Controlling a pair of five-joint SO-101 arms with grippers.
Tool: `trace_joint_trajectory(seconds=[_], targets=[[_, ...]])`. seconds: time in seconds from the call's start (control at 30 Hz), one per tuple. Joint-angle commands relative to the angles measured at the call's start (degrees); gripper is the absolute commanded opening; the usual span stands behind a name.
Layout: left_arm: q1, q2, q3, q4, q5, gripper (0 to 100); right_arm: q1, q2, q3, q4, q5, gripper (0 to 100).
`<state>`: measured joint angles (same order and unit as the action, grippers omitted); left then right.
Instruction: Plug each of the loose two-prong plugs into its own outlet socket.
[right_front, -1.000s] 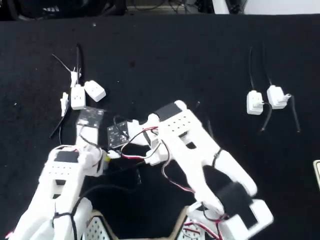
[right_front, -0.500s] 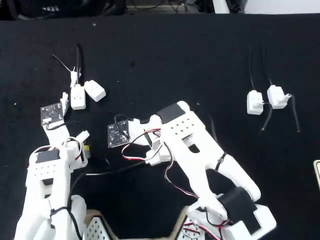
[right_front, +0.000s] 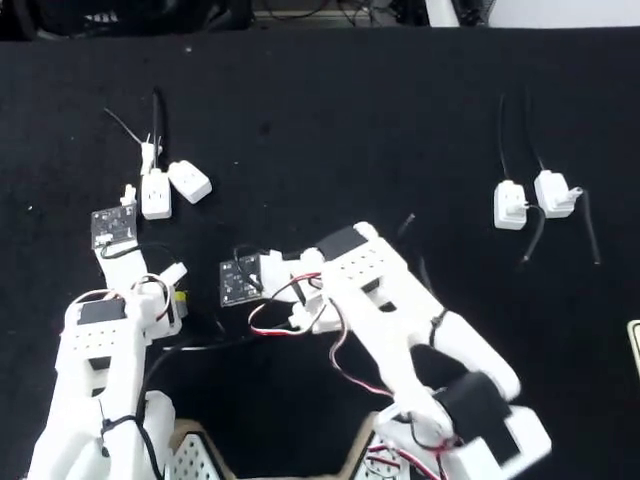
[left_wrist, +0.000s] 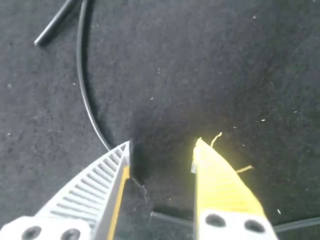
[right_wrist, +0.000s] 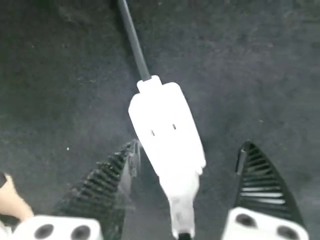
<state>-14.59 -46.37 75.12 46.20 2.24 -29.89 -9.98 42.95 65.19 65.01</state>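
- White plug pieces (right_front: 155, 193) sit far left on black cloth (right_front: 300, 120), just ahead of left arm (right_front: 100, 345), the nearer one.
- Left gripper (left_wrist: 162, 145): jaws spread, nothing between, thin black wire (left_wrist: 82, 85) beside one tip.
- Right gripper (right_wrist: 189, 146): jaws spread astride white socket body (right_wrist: 167, 132), long axis in line with the reach, cord (right_wrist: 131, 37) at far end; near end maybe a mated plug, unclear.
- Second white pair (right_front: 510, 205) well apart, far right.
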Motion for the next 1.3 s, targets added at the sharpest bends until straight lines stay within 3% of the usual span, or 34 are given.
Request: trace_joint_trajectory(seconds=[0.0,0.13,0.27,0.3,0.43,0.57,0.67,0.93,1.27], targets=[[0.92,-0.88,-2.86,-0.35,0.53,20,1.58,4.70,-0.31,-3.08,0.88,29.6],[0.92,-0.88,-2.86,-0.35,0.53,20,1.93,9.01,-3.65,-3.43,0.97,24.4],[0.92,-0.88,-2.86,-0.35,0.53,20,5.89,9.10,-8.75,-3.34,-2.29,0.4],[0.92,-0.88,-2.86,-0.35,0.53,20,7.74,9.10,-10.51,-3.16,-5.10,3.8],[0.92,-0.88,-2.86,-0.35,0.53,20,16.79,6.99,-21.14,1.32,-14.07,1.5],[1.19,-0.88,-2.86,-0.35,0.53,20,26.64,6.46,-34.59,8.18,-34.20,1.1],[1.19,-0.88,-2.86,-0.35,0.53,20,32.79,9.45,-44.35,15.21,-43.43,1.1],[1.10,-0.88,-2.86,-0.35,0.53,20,41.23,26.59,-65.98,25.49,-52.22,1.1],[1.01,-0.88,-2.77,-0.35,0.53,20,46.68,50.51,-86.73,28.48,-55.56,1.1]])
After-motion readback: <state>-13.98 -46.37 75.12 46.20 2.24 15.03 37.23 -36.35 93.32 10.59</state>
